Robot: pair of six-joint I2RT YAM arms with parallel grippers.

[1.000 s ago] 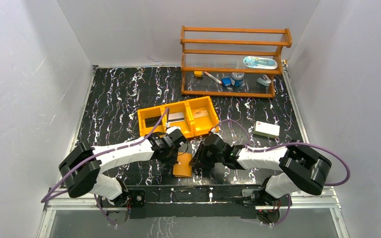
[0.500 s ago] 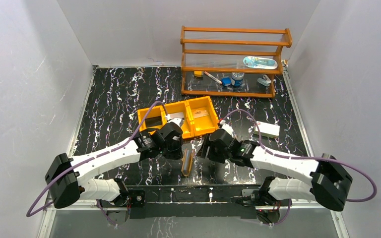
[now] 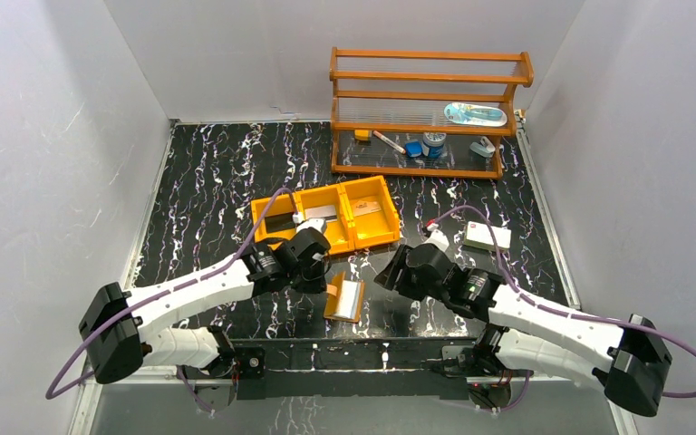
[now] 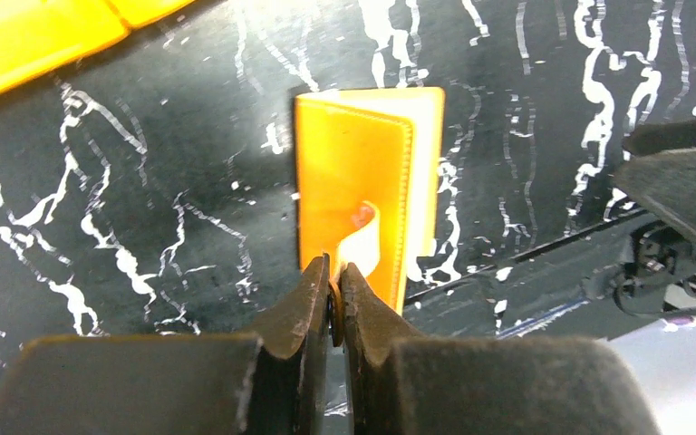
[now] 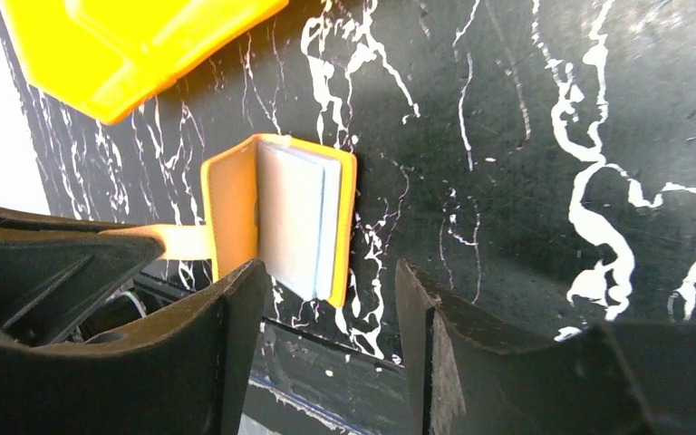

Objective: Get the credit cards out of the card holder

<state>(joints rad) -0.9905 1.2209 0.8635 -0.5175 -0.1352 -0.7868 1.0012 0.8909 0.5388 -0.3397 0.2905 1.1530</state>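
Observation:
The card holder (image 3: 345,300) is a small orange-tan wallet lying near the front edge, its cover lifted so the pale blue-grey inside (image 5: 294,213) shows. My left gripper (image 3: 327,280) is shut on its snap tab (image 4: 362,240) and holds the cover (image 4: 349,172) up. My right gripper (image 3: 388,272) is open and empty, just right of the holder (image 5: 231,195) and not touching it. Flat cards lie in the orange tray: a dark one (image 3: 278,220), a grey one (image 3: 322,214), a tan one (image 3: 367,207). I cannot tell whether any card sits in the pockets.
The orange three-compartment tray (image 3: 344,237) stands just behind the holder. A white box with a red mark (image 3: 488,236) lies at the right. A wooden shelf (image 3: 426,109) with small items stands at the back. The table's front rail is close below the holder.
The holder, standing on edge half a second ago, now lies opened with its pale inside up. My right gripper has drawn back to the right. My left gripper keeps the tab.

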